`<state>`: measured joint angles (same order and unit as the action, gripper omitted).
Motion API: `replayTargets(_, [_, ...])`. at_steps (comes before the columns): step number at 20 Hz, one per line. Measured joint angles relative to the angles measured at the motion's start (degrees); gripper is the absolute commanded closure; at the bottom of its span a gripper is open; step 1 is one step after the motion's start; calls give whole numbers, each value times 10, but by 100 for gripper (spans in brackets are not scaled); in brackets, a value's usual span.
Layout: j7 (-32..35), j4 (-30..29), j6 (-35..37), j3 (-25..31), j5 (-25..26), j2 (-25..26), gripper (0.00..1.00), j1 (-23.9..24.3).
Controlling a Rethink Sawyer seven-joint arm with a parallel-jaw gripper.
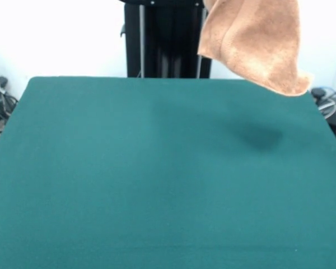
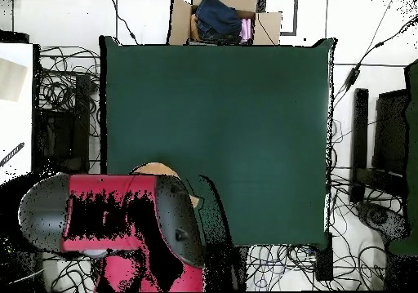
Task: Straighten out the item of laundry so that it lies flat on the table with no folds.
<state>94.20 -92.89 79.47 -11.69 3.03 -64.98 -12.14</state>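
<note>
The item of laundry [image 1: 255, 42], an orange-tan terry towel, hangs in the air at the upper right of the front view. Its top runs out past the picture's upper edge and its lowest corner dangles just above the table's far right edge. It casts a dark shadow [image 1: 260, 136] on the green table [image 1: 129, 168]. In the overhead view only small orange bits of the towel [image 2: 157, 169] peek out from under the red and black arm [image 2: 122, 216], near the table's [image 2: 220, 118] lower left corner. The gripper itself shows in neither view.
A cardboard box [image 2: 184, 16] with dark and pink clothes stands beyond the table's top edge in the overhead view. Tangled cables [image 2: 61, 86] lie on the floor on both sides. The black pedestal [image 1: 165, 39] stands behind the table.
</note>
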Motion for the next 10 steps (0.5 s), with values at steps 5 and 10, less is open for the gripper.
replayTargets(5, [0,-18,0,0,-1,-1,100,0])
replayTargets(10, [0,-34,0,0,-1,-1,100,0])
